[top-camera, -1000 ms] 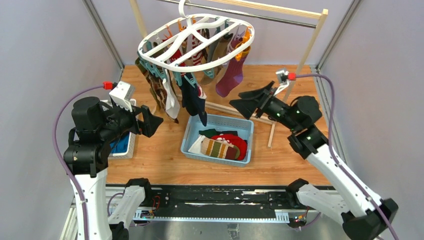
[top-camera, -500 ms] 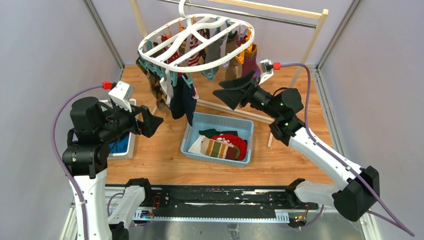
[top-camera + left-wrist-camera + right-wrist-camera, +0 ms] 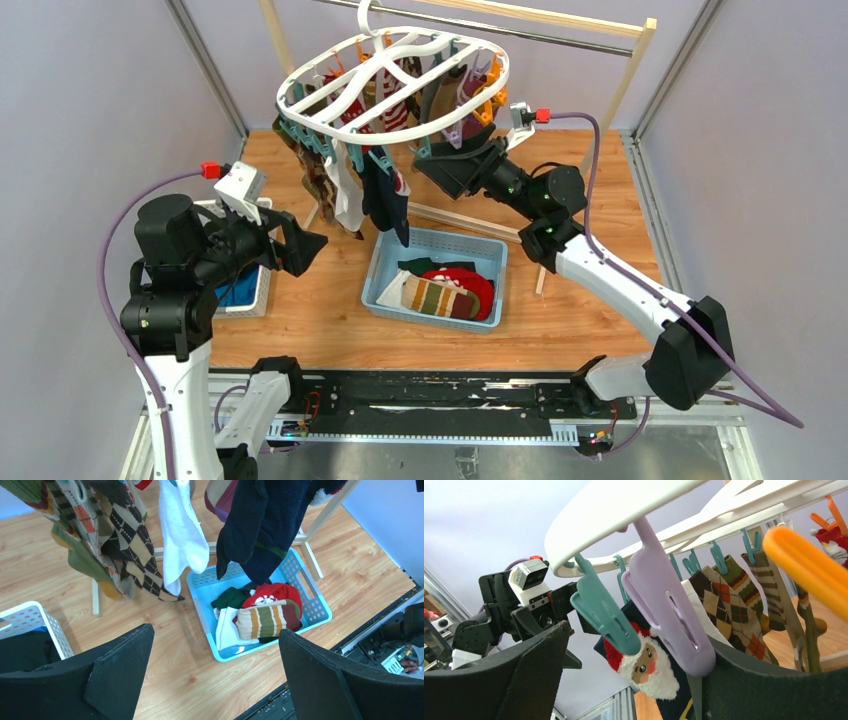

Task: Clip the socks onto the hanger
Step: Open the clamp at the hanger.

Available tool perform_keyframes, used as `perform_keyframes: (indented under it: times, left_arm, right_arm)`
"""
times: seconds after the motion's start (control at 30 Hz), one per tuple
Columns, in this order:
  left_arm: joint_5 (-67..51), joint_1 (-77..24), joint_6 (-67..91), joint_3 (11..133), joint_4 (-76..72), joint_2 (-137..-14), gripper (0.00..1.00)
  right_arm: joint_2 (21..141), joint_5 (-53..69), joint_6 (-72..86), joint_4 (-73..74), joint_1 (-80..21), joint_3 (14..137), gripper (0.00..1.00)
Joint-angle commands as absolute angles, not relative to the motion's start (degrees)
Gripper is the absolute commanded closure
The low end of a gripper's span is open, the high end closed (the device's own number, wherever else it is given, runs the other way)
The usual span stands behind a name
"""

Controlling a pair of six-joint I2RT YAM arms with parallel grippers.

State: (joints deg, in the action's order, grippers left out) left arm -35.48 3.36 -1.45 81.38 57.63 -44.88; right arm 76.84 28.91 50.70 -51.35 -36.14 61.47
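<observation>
Right, the right arm is up high, with the right gripper point(image 3: 440, 165) just under the near edge of the large white plastic oval hanger point(image 3: 290, 105). The hanger hangs by its hook from the metal bar of the wooden-posted rail point(image 3: 620, 100). On the wrist view the two black fingers are spread wide. A long purple plastic peg point(image 3: 669, 615) hangs between them, with a teal peg point(image 3: 601, 610) just to its left. The fingers are not closed on anything. A maroon sock seems to drape at the fingers in the overhead shot, though whether it touches them is hard to say from here.

Plenty is clipped up already. There's a plain white sock point(image 3: 182, 540), a brown-and-cream argyle sock point(image 3: 127, 540) and a dark navy sock point(image 3: 265, 525). Close to the right camera is a dark sock with a Santa face point(image 3: 639, 665).

Down on the wooden table top point(image 3: 320, 320) sits the light blue plastic basket point(image 3: 374, 275), almost directly beneath the hanger. It holds the loose socks. The striped beige-brown-green sock point(image 3: 267, 622) lies on top, and the red sock with a white pattern point(image 3: 272, 592) is just behind it. A dark green sock point(image 3: 230, 598) is at the back left and a white sock point(image 3: 225, 630) at the front left.

The left gripper point(image 3: 312, 245) hovers off to the left above the table, near a white perforated bin point(image 3: 262, 290). Its jaws are wide apart and empty, and its camera looks down at the basket.
</observation>
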Motion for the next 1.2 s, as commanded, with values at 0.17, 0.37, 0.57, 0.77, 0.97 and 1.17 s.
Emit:
perform_keyframes:
  times: [0.17,0.37,0.57,0.77,0.97,1.17]
  left_arm:
    - [-37.55,3.67,-0.57,83.62,58.64,-45.15,0.00]
    - [-37.37,3.69,-0.79,83.62,58.62,-44.92,0.00]
    - [-37.39,3.69,-0.52,83.54,58.71,-45.08,0.00]
    - [-37.01,3.68,-0.47,83.76,58.56,-44.69,0.00]
    - [-36.88,3.69,-0.44,83.58,58.63,-44.53,0.00]
    - [-37.16,3.64,-0.33,83.81,58.62,-44.82,0.00]
  right_arm:
    - [79.32,29.35,54.64,-59.88,-37.16,63.46,0.26]
    - [79.00,29.44,56.33,-63.36,-37.26,62.70,0.36]
    - [78.23,29.27,56.13,-63.28,-37.97,62.12,0.43]
    - [78.09,28.64,55.55,-63.28,-39.09,61.30,0.55]
    - [76.82,27.20,54.30,-63.12,-39.60,59.84,0.77]
    - [73.24,22.83,46.49,-55.99,-41.78,59.61,0.94]
